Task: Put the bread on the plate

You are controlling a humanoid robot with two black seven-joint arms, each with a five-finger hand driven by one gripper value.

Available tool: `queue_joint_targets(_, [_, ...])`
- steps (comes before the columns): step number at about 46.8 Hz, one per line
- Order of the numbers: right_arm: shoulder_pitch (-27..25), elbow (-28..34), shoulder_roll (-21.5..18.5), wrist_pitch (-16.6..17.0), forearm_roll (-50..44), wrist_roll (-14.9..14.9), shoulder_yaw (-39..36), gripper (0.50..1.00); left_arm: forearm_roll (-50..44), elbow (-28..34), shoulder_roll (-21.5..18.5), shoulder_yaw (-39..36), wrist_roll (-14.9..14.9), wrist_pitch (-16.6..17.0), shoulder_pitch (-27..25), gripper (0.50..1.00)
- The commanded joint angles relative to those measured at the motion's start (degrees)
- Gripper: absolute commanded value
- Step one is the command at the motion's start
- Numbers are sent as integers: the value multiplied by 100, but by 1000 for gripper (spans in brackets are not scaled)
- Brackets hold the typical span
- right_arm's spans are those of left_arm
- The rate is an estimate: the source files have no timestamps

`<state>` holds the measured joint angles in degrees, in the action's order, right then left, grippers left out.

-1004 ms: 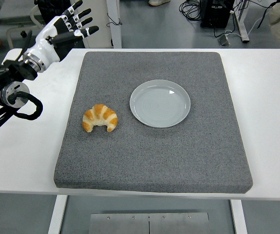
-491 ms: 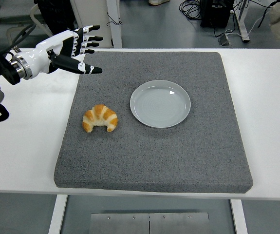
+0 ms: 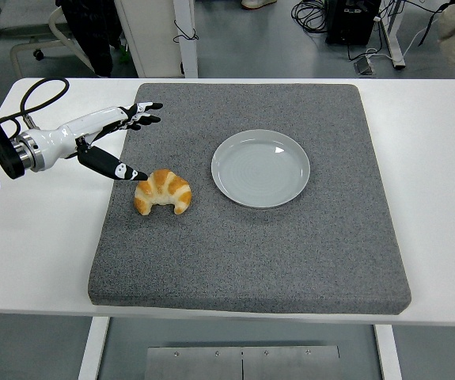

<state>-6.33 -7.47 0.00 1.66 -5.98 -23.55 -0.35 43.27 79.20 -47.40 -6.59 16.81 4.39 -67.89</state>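
A golden croissant (image 3: pixel 163 191) lies on the grey mat (image 3: pixel 251 253), left of centre. To its right sits a pale grey round plate (image 3: pixel 260 168), with nothing on it. My left hand (image 3: pixel 121 140) reaches in from the left edge, low over the mat's left side, just up and left of the croissant. Its fingers are spread and hold nothing; the thumb tip (image 3: pixel 138 176) is right beside the croissant's upper left end. The right arm is out of view.
The grey mat covers most of the white table (image 3: pixel 441 158). A black cable loop (image 3: pixel 41 91) rises from my left forearm. Chair legs, cables and floor clutter show beyond the table's far edge.
My left hand has come down from the table's far left corner and moved toward the croissant, staying open. The croissant and plate have not moved.
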Motion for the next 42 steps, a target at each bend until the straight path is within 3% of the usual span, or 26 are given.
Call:
queue_joint_targets(1, [0, 0, 0, 1, 0, 0, 0, 1000, 76, -10, 12, 61, 77, 44, 153, 960])
queue_joint_targets(12, [0, 0, 0, 1, 0, 0, 0, 1000, 621, -72, 258, 88, 297, 615, 575, 960])
queue_joint_targets(42, [-9, 0, 0, 1, 0, 0, 0, 1000, 691, -880, 908, 105, 534, 950, 1006, 958])
